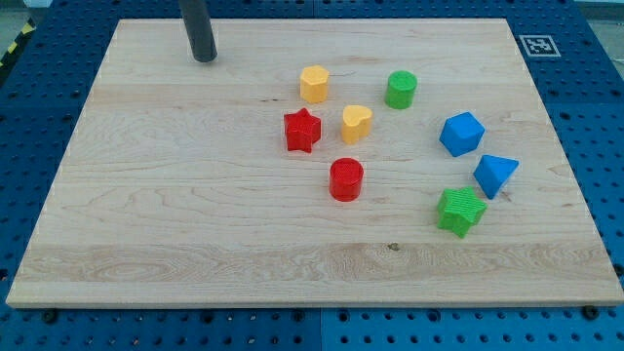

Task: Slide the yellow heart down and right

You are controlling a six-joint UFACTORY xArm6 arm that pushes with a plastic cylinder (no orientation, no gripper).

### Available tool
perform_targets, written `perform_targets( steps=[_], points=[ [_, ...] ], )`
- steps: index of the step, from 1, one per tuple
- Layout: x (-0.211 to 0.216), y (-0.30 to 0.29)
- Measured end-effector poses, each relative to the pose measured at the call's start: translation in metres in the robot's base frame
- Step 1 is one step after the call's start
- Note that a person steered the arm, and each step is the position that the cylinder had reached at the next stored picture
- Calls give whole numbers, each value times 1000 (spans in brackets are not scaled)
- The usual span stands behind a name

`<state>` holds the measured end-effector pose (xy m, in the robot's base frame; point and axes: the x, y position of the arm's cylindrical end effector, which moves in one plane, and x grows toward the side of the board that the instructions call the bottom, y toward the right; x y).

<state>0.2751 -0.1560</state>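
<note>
Pale wooden desk with coloured plastic blocks. My tip, a plain dark rod tool with nothing to spread or pinch, stands well up-left of the yellow heart block, which lies between the red star block and the green cylinder block; an approach from up-left suits a down-right push.

A straight, smooth rod of dark grey, round in section, plain and unmarked, its flat-cut lower end being my tip.

Blocks: two yellow, red, blue, green (eight total).
</note>
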Motion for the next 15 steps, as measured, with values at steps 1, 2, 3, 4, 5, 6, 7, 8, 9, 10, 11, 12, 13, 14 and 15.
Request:
perform_targets(
  steps=[1, 2, 3, 4, 5, 6, 7, 8, 9, 10, 11, 12, 13, 14, 15],
  points=[
    [30, 3],
    [52, 39],
    [56, 78],
    [67, 105],
    [79, 130],
    [91, 151],
    [99, 167],
    [105, 179],
    [112, 190],
    [120, 193],
    [125, 192],
    [131, 192],
    [142, 192],
    [148, 196],
    [154, 197]
  ],
)
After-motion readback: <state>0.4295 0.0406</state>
